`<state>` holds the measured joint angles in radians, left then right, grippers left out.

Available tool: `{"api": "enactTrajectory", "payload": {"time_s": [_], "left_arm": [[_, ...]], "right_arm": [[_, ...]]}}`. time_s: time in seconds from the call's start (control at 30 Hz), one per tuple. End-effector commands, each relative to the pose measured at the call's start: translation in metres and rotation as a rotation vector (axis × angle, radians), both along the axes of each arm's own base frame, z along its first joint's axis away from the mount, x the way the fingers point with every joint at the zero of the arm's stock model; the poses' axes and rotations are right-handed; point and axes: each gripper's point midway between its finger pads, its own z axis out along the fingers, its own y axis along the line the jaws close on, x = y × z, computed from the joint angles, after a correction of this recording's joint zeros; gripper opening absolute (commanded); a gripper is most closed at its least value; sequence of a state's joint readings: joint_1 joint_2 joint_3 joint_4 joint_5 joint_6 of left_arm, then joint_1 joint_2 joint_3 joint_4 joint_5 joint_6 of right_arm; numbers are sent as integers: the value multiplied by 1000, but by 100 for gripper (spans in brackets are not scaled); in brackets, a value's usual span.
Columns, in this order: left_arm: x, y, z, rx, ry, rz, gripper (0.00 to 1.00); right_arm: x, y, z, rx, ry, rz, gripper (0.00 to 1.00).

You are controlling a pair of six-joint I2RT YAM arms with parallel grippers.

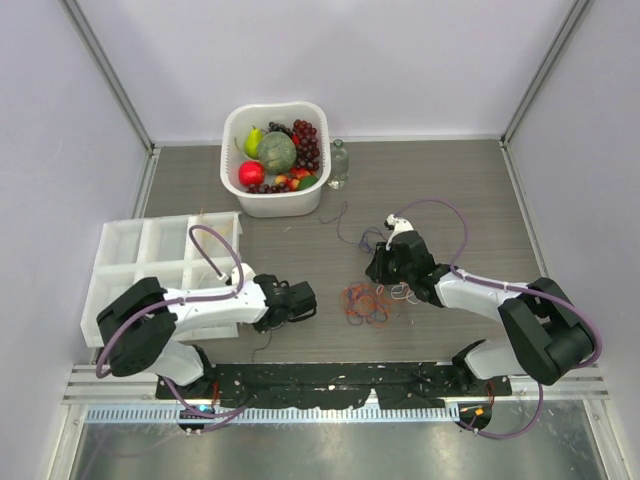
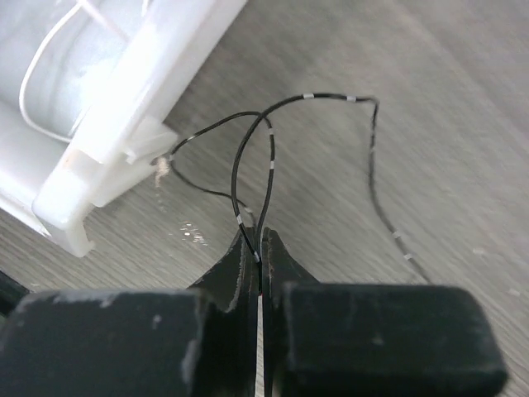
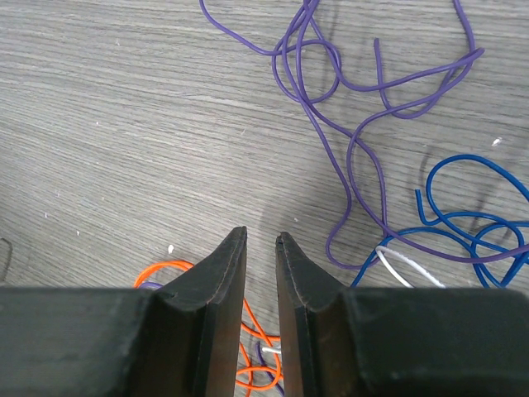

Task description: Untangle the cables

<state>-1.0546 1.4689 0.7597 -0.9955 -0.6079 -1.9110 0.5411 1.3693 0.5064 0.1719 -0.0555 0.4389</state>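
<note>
The tangle of cables (image 1: pixel 365 302), orange, red and purple, lies on the table between my two grippers. Loose purple strands (image 1: pixel 345 225) run toward the back. My left gripper (image 1: pixel 303 300) is shut on a thin black cable with white bands (image 2: pixel 269 157), which loops out over the table from the fingertips (image 2: pixel 248 248). My right gripper (image 1: pixel 385 265) hovers just right of the tangle, its jaws a little apart with nothing between them (image 3: pixel 261 238). Around it lie a purple cable (image 3: pixel 355 83), a blue one (image 3: pixel 471 207), a white one (image 3: pixel 401 269) and an orange one (image 3: pixel 256 331).
A white compartment tray (image 1: pixel 120 245) sits at the left, its corner close to the left gripper (image 2: pixel 99 141). A white basin (image 1: pixel 280 205) of fruit and a small glass bottle (image 1: pixel 339 163) stand at the back.
</note>
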Motion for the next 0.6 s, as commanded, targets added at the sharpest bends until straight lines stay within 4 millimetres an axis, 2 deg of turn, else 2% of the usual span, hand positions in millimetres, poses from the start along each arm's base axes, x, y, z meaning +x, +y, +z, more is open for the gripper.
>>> {"api": "enactTrajectory", "payload": {"time_s": [0.0, 0.1, 0.2, 0.33, 0.5, 0.57], "left_arm": [[33, -4, 62, 19, -200, -102, 0], [46, -13, 104, -49, -313, -209, 0], [51, -19, 156, -101, -432, -400, 0], [51, 15, 232, -81, -619, -501, 0], [48, 70, 320, 99, -787, -565, 0], [50, 73, 352, 150, -824, -607, 0]], "right_arm": [[8, 3, 15, 28, -69, 7, 26], [7, 3, 15, 29, -70, 8, 26], [7, 3, 15, 31, -71, 7, 27], [7, 3, 15, 32, -70, 8, 26], [6, 4, 14, 35, -67, 12, 26], [6, 4, 14, 33, -66, 13, 26]]}}
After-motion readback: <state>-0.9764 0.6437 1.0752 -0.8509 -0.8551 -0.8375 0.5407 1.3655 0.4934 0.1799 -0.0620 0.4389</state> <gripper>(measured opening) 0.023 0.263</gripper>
